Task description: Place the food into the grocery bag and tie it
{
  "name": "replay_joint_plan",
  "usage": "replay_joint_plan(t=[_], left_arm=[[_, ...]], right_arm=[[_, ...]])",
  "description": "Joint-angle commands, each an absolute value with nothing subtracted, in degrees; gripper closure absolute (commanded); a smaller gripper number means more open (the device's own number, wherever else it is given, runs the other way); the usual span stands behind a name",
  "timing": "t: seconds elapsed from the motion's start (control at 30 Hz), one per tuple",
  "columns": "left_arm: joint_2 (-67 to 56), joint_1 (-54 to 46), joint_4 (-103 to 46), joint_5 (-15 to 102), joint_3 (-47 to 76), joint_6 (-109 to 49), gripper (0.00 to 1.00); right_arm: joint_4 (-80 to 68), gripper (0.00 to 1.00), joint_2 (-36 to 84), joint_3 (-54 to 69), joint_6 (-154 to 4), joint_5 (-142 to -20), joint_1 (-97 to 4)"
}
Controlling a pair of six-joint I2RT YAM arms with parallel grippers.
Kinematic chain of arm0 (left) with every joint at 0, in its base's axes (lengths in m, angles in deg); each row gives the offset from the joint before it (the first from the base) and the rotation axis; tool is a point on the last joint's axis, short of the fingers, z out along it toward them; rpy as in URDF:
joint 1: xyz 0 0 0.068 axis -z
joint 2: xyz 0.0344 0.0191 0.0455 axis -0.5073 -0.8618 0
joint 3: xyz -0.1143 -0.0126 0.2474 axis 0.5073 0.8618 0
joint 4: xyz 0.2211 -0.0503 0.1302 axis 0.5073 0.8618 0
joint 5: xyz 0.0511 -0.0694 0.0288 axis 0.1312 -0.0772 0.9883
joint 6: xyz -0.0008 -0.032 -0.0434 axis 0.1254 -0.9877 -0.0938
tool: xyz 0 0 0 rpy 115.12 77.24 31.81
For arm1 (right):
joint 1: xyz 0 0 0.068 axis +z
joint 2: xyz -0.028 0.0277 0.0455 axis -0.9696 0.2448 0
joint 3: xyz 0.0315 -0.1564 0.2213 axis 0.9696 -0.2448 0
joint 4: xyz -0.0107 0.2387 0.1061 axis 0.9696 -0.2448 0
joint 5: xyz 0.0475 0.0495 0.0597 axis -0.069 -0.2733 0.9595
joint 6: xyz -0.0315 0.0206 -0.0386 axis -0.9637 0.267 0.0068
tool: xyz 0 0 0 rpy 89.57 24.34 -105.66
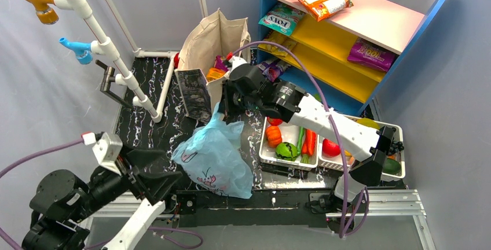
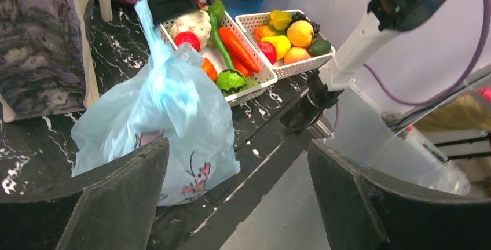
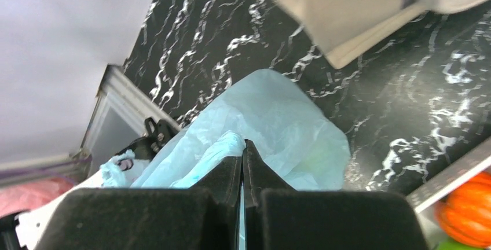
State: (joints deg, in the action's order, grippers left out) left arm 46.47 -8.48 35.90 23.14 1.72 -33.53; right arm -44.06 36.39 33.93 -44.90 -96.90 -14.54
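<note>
The light-blue grocery bag [image 1: 214, 157] lies bunched on the black marbled table; it also shows in the left wrist view [image 2: 162, 105] and the right wrist view [image 3: 272, 122]. My right gripper [image 1: 224, 113] [image 3: 244, 146] is shut on the bag's twisted handle strand [image 2: 147, 24] and holds it up above the bag. My left gripper [image 1: 165, 172] [image 2: 237, 203] is open and empty, just left of the bag's lower end. The food, including a red round one [image 1: 330, 147] and a green one [image 1: 286, 151], lies in two white baskets [image 1: 266, 156]. What is inside the bag is hidden.
A beige canvas tote [image 1: 211, 47] with a dark patterned front stands behind the blue bag. A blue shelf [image 1: 347, 24] with snack packs is at the back right. A white pipe rack [image 1: 110, 53] crosses the left. The table's front edge [image 1: 272, 201] is close.
</note>
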Motion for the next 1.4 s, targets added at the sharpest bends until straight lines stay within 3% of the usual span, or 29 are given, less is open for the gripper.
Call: replay_joint_plan(t=[0.0,0.33,0.57,0.73,1.13,1.2,1.37], left_arm=[[36.42,-8.34,38.4,29.73,-2.92,-44.11,0.13],[17.37,-8.34,57.33,37.82,-17.75,-54.98,0.47],[11.9,-8.35,67.07,28.92,-19.82,-53.46,0.46],[14.72,-8.33,64.11,24.76,-12.89,-56.24,0.54],[20.69,-8.33,53.89,21.06,2.73,-61.46,0.56],[20.53,-8.33,52.76,21.64,2.05,-61.89,0.55],[18.22,-8.34,54.39,22.95,-3.13,-61.56,0.41]], right_arm=[[-42.18,0.99,35.04,38.52,-46.47,-97.3,-11.67],[-42.29,0.99,37.36,41.53,-46.91,-95.56,-10.26],[-42.27,0.99,37.88,41.69,-47.59,-96.24,-10.13],[-42.44,0.99,37.74,41.11,-47.72,-96.8,-10.16],[-43.07,0.99,38.02,40.91,-47.48,-96.25,-10.17],[-43.01,0.99,38.08,40.9,-47.58,-95.98,-10.13],[-42.55,0.99,38.21,40.99,-48.09,-95.81,-10.26]])
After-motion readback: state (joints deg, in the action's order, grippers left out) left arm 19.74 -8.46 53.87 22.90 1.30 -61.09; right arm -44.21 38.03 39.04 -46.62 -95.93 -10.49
